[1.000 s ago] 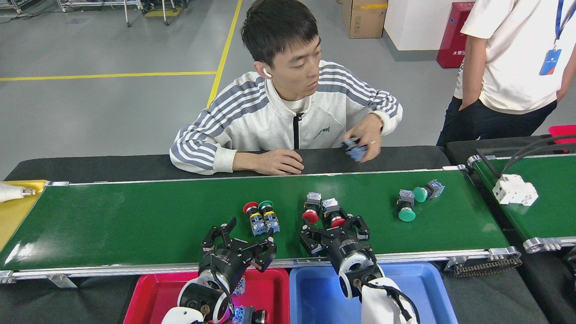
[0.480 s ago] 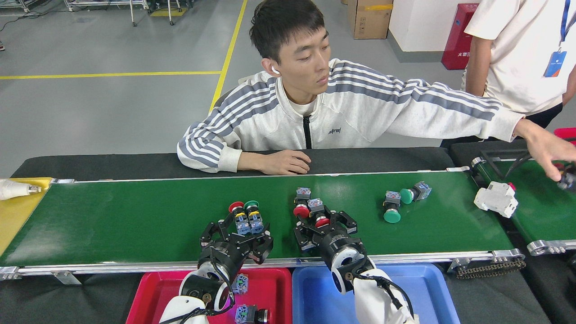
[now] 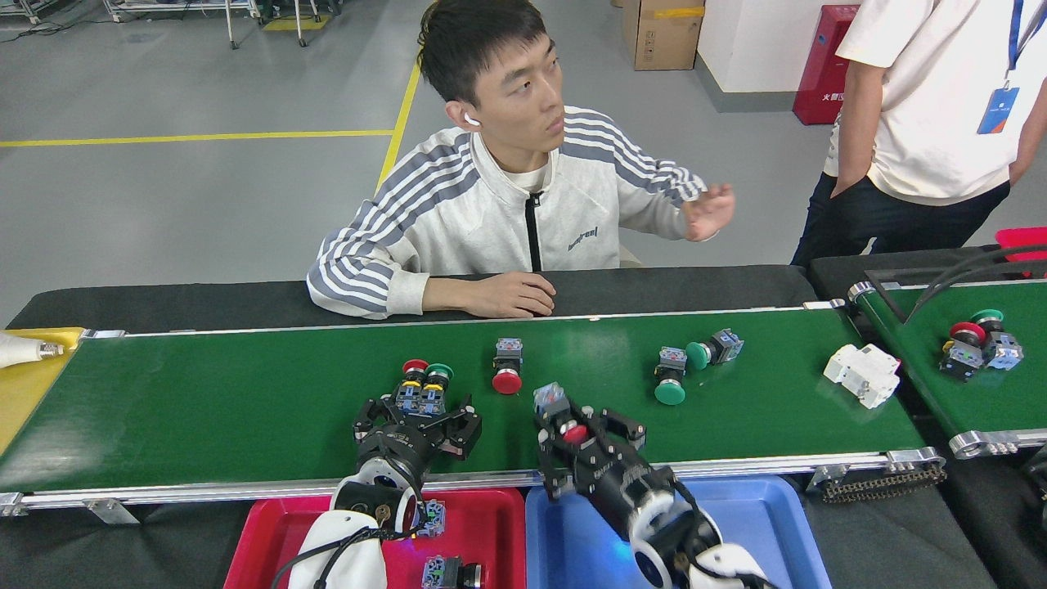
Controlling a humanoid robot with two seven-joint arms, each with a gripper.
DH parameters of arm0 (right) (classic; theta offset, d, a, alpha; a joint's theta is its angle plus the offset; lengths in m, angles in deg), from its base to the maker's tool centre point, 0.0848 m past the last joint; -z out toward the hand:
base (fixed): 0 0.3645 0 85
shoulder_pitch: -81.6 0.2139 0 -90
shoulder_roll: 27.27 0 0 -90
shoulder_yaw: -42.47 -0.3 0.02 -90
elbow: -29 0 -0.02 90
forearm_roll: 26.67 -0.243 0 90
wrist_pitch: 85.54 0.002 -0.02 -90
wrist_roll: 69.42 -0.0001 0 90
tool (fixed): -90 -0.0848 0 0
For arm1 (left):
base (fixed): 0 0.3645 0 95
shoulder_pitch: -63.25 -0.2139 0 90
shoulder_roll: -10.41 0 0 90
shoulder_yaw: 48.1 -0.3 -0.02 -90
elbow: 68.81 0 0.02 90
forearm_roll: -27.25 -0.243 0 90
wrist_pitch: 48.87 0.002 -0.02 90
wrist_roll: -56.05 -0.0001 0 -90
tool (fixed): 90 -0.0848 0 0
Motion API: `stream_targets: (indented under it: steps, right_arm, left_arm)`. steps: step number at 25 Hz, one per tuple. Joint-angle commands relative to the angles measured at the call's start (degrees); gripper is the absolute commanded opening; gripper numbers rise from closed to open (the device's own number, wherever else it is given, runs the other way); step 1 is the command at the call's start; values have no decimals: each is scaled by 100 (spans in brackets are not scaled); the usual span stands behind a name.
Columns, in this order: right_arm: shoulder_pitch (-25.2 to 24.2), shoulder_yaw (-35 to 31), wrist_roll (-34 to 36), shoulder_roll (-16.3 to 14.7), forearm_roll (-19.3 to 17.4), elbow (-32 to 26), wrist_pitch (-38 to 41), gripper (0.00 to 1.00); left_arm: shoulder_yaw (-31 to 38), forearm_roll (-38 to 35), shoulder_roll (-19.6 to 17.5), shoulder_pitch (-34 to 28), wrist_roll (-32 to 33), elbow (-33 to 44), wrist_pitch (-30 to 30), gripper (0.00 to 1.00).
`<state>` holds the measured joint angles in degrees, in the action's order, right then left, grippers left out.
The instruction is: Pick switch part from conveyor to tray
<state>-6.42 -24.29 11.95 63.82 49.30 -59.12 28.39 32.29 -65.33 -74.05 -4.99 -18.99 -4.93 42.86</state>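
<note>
On the green conveyor [image 3: 204, 409], a twin switch part [image 3: 421, 386] with one red and one green button lies between the spread fingers of my left gripper [image 3: 419, 413], which is open around it. My right gripper [image 3: 572, 425] is shut on a red-button switch part [image 3: 564, 417] near the belt's front rail, just above the blue tray [image 3: 769, 523]. Another red-button part [image 3: 507, 370] and two green-button parts [image 3: 671, 378] [image 3: 716, 349] lie loose further back. The red tray [image 3: 270, 540] under my left arm holds two switch parts.
A white breaker [image 3: 861, 374] lies at the belt's right end. A second green belt [image 3: 924, 360] at right carries more switch parts [image 3: 973, 343]. A seated person rests a hand [image 3: 511, 296] at the belt's far edge. Another person stands at back right. A yellow surface [image 3: 24, 384] borders the left end.
The parts drifted left with the belt. My right gripper closed on one red-button part and drew it back toward the front rail. My left gripper moved around the twin part. The person's outstretched arm withdrew.
</note>
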Motion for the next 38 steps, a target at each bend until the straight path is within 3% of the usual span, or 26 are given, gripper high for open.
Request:
stream_targets:
  steps: [1,2,3,5,7,9,11,12,14,16,18,22,24,26,29,33,38]
  right_arm:
    - [22,15,-33,102,6,-171,464,100]
    - [22,41,-33,190,6,-162,472,100]
    - [39,93,-33,269,14,-144,472,100]
    - [74,146,-33,252,15,-144,525,100]
    - [83,146,-33,243,6,-162,543,100]
    - [66,111,-33,208,-12,-206,543,100]
    - [4,-100,-16,-12,-47,-364,499,100]
    - [-57,-442,2,-126,-47,-461,472,100]
    - [-382,-1469,11,32,-82,-645,429,99]
    - [-620,-2332,19,480,-117,-716,59,99]
    - [-857,-2912,169,735,-108,-768,-565,99]
    - [-1130,-3114,556,305,-100,-768,-1637,99]
    - [-1112,-3106,556,164,-100,-724,-2006,99]
    - [-945,-3097,520,138,-65,-663,-2208,99]
    - [-620,-3070,485,111,23,-452,-2252,99]
    - [-163,-3053,389,129,436,14,-2322,99]
    - [338,-2780,230,111,489,524,-2692,99]
  left_arm:
    - [3,144,-27,48,-90,89,-138,39]
    - [-6,391,-35,-13,-116,168,-480,17]
    - [3,706,-62,-84,-116,387,-910,10]
    - [12,848,-229,-312,-125,836,-1342,7]
    - [38,900,-651,-673,-151,1434,-1702,7]
    - [82,1006,-1134,-1209,-178,2243,-2484,9]
    - [346,1190,-1600,-1762,-187,2849,-3302,21]
    - [583,1393,-1776,-2079,-195,3113,-3829,34]
    - [1013,1753,-1855,-2632,-204,3499,-4628,72]
    - [1163,1762,-1819,-2782,-195,3526,-4629,99]
    - [1190,1797,-1837,-2844,-204,3508,-4550,100]
    - [1251,1814,-1811,-2896,-204,3499,-4480,100]
    - [1594,1797,-1819,-2914,-204,3438,-3996,100]
    - [1963,1797,-1846,-2931,-204,3192,-2950,100]
    - [2472,1797,-1864,-2923,-222,2876,-1984,100]
    - [3017,1797,-1837,-2949,-230,2541,-1825,100]
    - [2991,1797,-1828,-2958,-230,2656,-1878,100]
